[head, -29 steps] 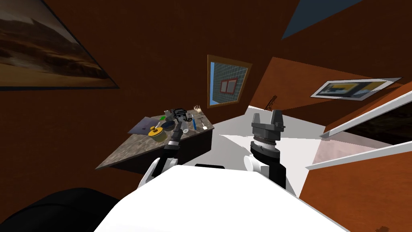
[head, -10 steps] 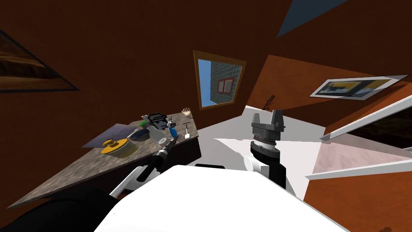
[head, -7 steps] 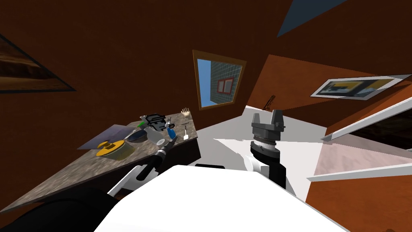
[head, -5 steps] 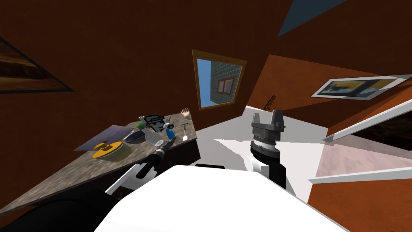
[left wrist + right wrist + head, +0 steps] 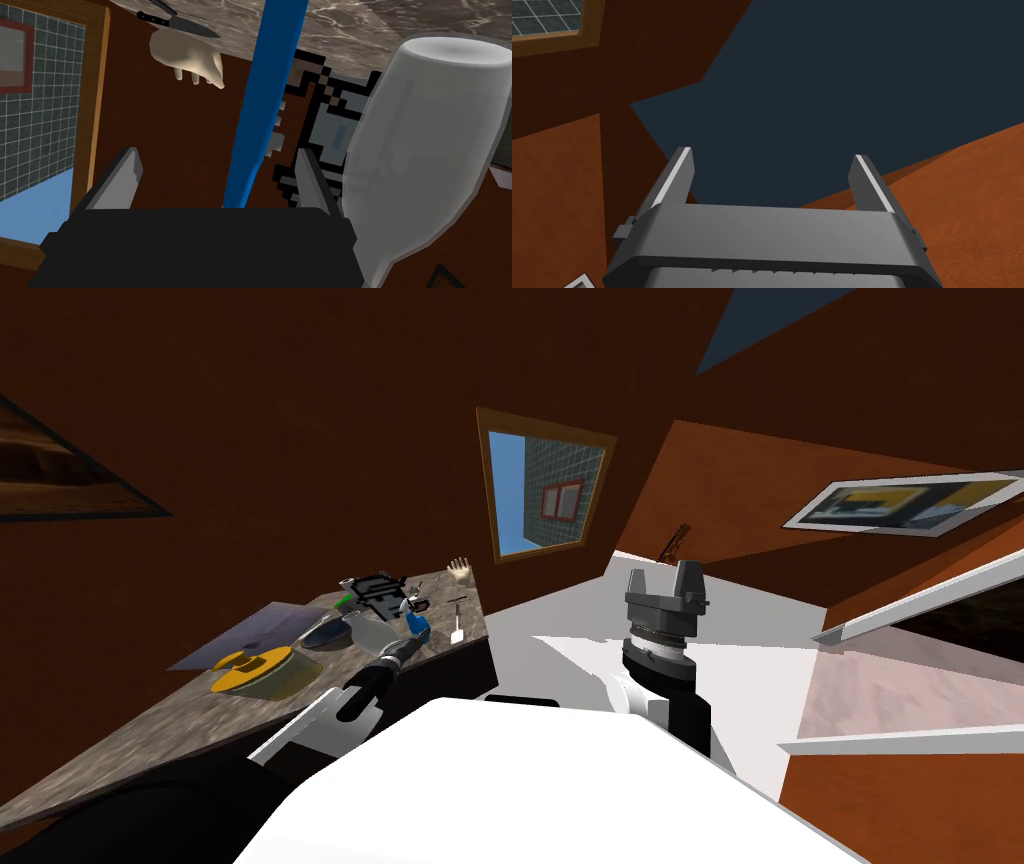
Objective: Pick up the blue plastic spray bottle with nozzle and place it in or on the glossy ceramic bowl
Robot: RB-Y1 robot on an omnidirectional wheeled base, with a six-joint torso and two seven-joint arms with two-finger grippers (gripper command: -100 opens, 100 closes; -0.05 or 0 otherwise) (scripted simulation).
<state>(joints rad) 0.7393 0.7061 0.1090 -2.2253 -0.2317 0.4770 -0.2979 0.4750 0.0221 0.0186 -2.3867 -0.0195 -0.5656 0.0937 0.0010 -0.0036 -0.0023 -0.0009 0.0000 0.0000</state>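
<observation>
Where the left arm extends over the table (image 5: pixel 120 758), whose top is mottled grey-brown stone with pale veining, the left gripper (image 5: pixel 216 155) holds its thin grey fingers (image 5: pixel 122 177) spread. The spray bottle (image 5: pixel 272 60) runs between them as a long, straight-edged bar of flat, saturated blue, matte and unmarked. It touches neither finger and lies nearer the one beside the glass (image 5: pixel 420 150); its nozzle cannot be made out. The glass is smooth, translucent white and rounded, and narrows toward the gripper. Behind the bottle stands a blocky black-and-grey object (image 5: pixel 325 120) with stepped, pixel-like edges. Farther off are a beige hand-shaped model (image 5: pixel 190 60) and a knife (image 5: pixel 175 22) with a dark handle.

From the head camera, the bottle (image 5: pixel 424 626) is a small blue patch at the left gripper (image 5: pixel 412 631), near the table's front edge. The bowl (image 5: pixel 325 635), dark, shallow and round, sits just beyond the glass (image 5: pixel 368 633), apart from the bottle. The right gripper (image 5: pixel 773 156) is raised beside the chest, fingers apart and gripping nothing.
</observation>
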